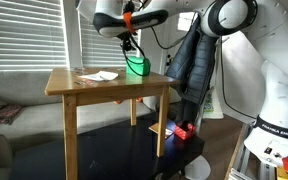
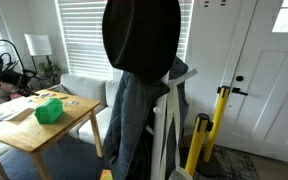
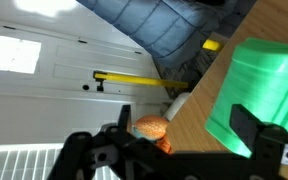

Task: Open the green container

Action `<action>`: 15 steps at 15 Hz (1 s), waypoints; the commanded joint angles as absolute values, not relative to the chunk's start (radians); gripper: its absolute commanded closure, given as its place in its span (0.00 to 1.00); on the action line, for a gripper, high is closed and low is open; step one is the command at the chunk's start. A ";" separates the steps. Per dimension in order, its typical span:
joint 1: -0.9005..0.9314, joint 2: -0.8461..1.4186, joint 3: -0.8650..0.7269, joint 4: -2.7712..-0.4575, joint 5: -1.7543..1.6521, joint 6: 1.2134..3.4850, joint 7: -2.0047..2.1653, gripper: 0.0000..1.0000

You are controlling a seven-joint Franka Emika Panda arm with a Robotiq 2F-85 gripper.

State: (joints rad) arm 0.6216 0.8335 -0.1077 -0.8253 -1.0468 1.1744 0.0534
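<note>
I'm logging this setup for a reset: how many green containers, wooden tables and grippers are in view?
Green container: 1
Wooden table: 1
Gripper: 1
Total: 3

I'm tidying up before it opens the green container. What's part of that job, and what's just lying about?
Job: green container; gripper, open.
Lying about: white papers; jacket; yellow pole.
</note>
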 commanded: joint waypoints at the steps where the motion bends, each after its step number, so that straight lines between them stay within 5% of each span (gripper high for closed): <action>1: 0.549 0.687 -0.049 -0.911 -0.935 1.240 0.022 0.00; 15: 0.249 0.414 0.110 -1.260 -0.354 1.557 -0.026 0.00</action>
